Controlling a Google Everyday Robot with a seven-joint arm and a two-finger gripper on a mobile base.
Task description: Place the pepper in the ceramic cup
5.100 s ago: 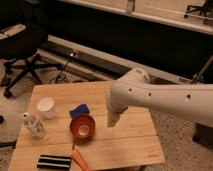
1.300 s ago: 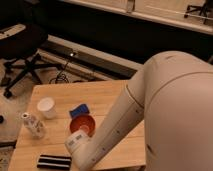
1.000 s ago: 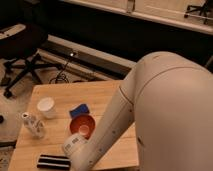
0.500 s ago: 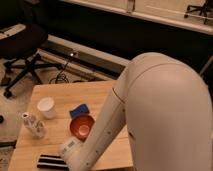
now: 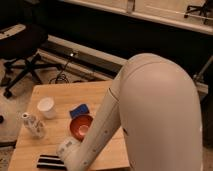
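Your gripper [image 5: 65, 149] was low at the near left of the table [image 5: 60, 92], likely there to take the pepper, which your arm [image 5: 150, 110] hid. Whether it was spread or pinching, I cannot tell. The cup [image 5: 46, 107] stood well apart, far left.

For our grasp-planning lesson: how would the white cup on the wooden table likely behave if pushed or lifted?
The ceramic cup looks rigid and smooth, so probably slippery and breakable. Upright and squat, it should slide rather than tip. The gripper is hidden behind the arm at the table's front edge, away from it.
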